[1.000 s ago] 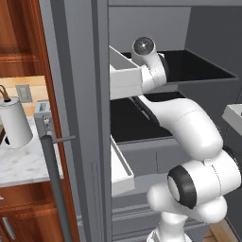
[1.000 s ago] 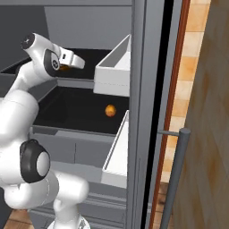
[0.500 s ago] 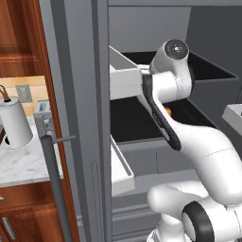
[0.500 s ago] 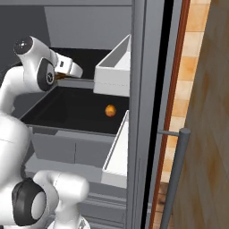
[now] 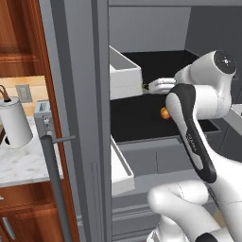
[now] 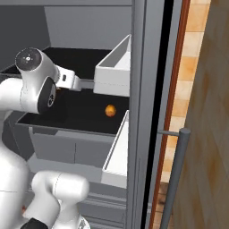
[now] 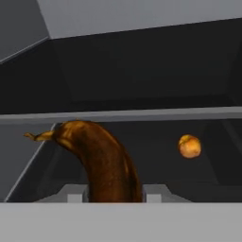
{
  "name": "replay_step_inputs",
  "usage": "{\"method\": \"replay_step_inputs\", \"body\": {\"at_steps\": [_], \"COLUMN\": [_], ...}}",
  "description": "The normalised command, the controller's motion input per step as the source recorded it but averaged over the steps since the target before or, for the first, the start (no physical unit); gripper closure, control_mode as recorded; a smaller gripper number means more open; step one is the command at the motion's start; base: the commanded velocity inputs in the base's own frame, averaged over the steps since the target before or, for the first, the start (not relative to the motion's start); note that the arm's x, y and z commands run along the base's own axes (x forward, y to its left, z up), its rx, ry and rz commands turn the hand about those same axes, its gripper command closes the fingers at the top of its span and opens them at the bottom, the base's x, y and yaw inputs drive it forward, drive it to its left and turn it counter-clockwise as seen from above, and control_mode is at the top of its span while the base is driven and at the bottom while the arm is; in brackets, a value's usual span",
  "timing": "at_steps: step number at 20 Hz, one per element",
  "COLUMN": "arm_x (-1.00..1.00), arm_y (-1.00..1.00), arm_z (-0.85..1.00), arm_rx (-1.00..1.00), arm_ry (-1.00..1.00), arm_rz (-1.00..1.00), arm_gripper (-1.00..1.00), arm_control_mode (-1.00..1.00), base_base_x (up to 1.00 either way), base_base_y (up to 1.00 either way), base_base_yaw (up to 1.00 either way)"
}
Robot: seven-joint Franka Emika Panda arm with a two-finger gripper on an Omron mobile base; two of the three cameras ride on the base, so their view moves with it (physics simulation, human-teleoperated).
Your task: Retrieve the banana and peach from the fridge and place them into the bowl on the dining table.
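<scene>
The fridge (image 5: 75,94) stands open before me, with dark inner shelves. My gripper (image 7: 113,194) is shut on the banana (image 7: 101,160), a dark yellowish-brown curved fruit that rises between the fingertips (image 7: 75,194) with its stem pointing left. In the left base view my gripper (image 5: 150,86) hangs level with the upper shelf, beside a white door bin (image 5: 124,75). The peach (image 7: 189,146) lies on the dark shelf (image 6: 85,112) behind and to the right of the banana. It shows as the peach (image 6: 110,110) and the peach (image 5: 164,112) in the base views. The bowl and the dining table are out of view.
White door bins (image 6: 114,71) (image 6: 117,152) jut out at two heights on the right door. Long bar handles (image 5: 54,184) (image 6: 176,174) stand on both open doors. A marble wall counter with a white cylinder (image 5: 14,123) and brown cabinets (image 5: 19,33) lies to the left.
The arm has swung: its elbow has sunk and its links have turned across the shelf opening. The gripper has stayed shut on the banana. The peach has not moved.
</scene>
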Motion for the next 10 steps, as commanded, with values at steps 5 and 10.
{"method": "replay_step_inputs", "body": {"at_steps": [5, 10], "arm_x": [-0.64, -0.24], "arm_y": [0.00, 0.00], "arm_z": [0.01, 0.00], "arm_rx": [0.00, 0.00], "arm_ry": [0.04, 0.04], "arm_rz": [0.05, 0.01], "arm_gripper": [1.00, 1.00], "arm_control_mode": [-1.00, 1.00], "base_base_x": [0.00, -0.42], "base_base_y": [0.00, 0.00], "base_base_yaw": [0.00, 0.02]}}
